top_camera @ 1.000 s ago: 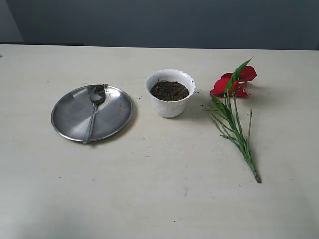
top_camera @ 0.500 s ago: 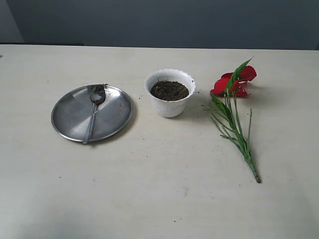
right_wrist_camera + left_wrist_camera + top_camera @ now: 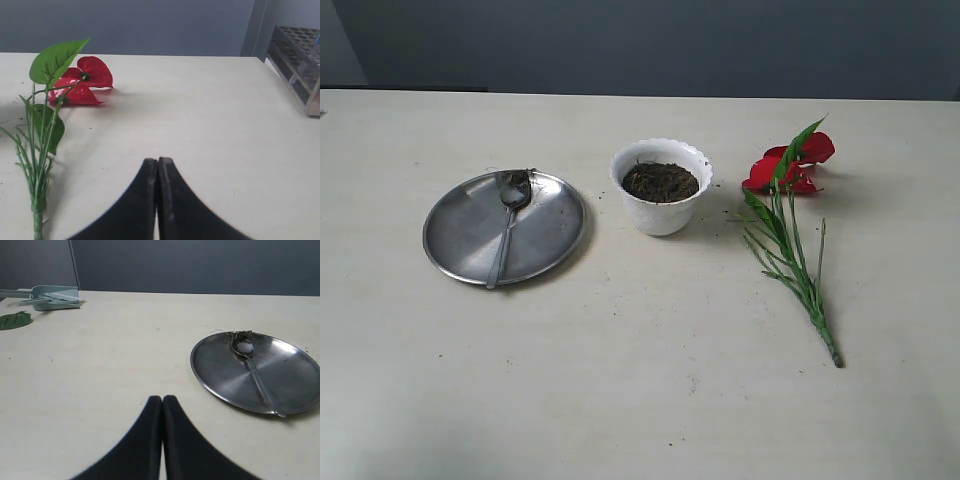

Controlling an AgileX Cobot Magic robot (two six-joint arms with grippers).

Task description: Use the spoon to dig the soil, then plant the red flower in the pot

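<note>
Both the left hand (image 3: 161, 399) and right hand (image 3: 158, 161) hang pinched together, empty, over the counter (image 3: 640, 400), and nothing has budged, so digging hasn't begun: spoon (image 3: 506, 225) on the steel plate (image 3: 460, 240), soil (image 3: 660, 182) in the pot (image 3: 661, 212), red flower (image 3: 790, 165) lying flat nearby, no lettering visible.

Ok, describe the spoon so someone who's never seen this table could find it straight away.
On the pale table, the round steel plate sits left of the white pot in the exterior view. The spoon lies on it, bowl at the far rim among dark fibrous bits. It is the only slim, long-handled silver thing there.
</note>
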